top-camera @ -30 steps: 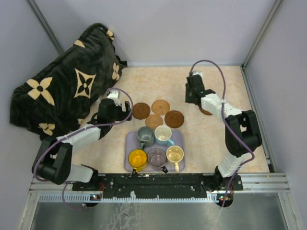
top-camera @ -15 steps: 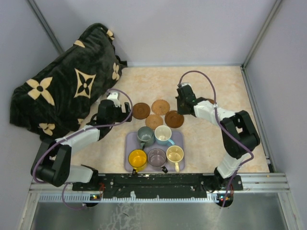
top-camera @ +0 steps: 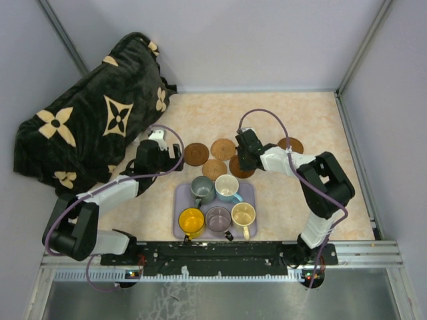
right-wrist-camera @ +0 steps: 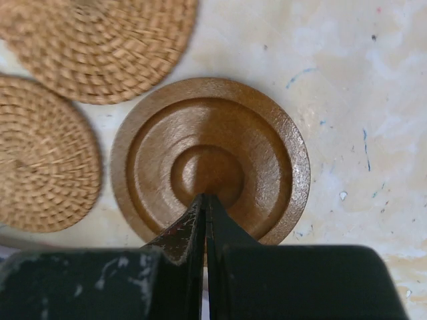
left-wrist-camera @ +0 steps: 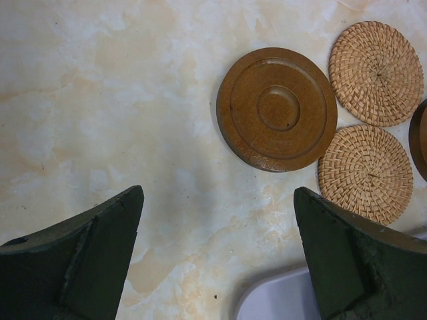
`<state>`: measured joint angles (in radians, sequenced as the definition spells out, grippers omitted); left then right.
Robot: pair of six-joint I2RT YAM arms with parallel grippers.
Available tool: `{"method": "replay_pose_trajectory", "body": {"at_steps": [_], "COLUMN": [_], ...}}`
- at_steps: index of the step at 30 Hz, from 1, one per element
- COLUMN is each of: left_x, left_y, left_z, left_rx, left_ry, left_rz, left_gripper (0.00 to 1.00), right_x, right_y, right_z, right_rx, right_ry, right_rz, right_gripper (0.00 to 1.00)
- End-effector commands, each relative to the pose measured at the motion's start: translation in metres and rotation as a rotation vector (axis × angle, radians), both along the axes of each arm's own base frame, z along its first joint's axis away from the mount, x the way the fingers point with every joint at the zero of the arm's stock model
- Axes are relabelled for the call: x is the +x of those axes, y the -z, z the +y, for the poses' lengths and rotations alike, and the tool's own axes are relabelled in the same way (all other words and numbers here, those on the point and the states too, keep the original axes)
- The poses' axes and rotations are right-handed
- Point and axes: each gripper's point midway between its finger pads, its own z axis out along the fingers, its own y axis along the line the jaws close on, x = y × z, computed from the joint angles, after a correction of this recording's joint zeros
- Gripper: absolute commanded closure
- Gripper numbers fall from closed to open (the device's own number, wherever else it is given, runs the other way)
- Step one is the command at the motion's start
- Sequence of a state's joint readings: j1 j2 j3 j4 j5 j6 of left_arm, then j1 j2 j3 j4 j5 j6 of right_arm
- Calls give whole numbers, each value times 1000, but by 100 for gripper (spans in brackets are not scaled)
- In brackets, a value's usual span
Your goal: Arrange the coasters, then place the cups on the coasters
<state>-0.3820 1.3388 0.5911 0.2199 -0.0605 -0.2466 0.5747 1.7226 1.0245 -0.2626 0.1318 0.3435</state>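
Note:
Four coasters cluster mid-table: a dark wooden one (top-camera: 196, 154) (left-wrist-camera: 276, 109), two woven ones (top-camera: 223, 149) (top-camera: 214, 169), and a second dark wooden one (top-camera: 244, 169) (right-wrist-camera: 210, 163). A fifth coaster (top-camera: 290, 145) lies apart to the right. My right gripper (top-camera: 241, 159) (right-wrist-camera: 205, 197) is shut with nothing in it, its tips over the centre of that second wooden coaster. My left gripper (top-camera: 175, 159) (left-wrist-camera: 219, 197) hangs open over bare table, left of the first wooden coaster. The yellow (top-camera: 191, 221), grey-green (top-camera: 202, 189), purple-grey (top-camera: 218, 219), cream (top-camera: 243, 215) and blue (top-camera: 227, 188) cups stand on the tray.
The lavender tray (top-camera: 249, 194) sits near the front edge, its corner (left-wrist-camera: 267, 303) just below my left fingers. A black cushion with beige flowers (top-camera: 93, 113) fills the back left. Grey walls close in the table on three sides.
My right arm swung left from the far right coaster to the dark wooden one by the cluster, and its jaws shut. The left arm stayed put.

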Motion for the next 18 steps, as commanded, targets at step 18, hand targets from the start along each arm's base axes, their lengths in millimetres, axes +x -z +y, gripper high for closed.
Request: {"method": "replay_pose_trajectory", "body": {"at_steps": [18], "left_x": [-2], "left_y": [7], "left_z": [6], "left_rx": [42], "left_ry": [-14], "left_rz": [11], "left_gripper": [0], "right_x": [54], "right_y": [29], "right_z": [-90], "right_rx": [-179], "right_ry": [325], "right_rz": [39], "right_gripper": [100]}}
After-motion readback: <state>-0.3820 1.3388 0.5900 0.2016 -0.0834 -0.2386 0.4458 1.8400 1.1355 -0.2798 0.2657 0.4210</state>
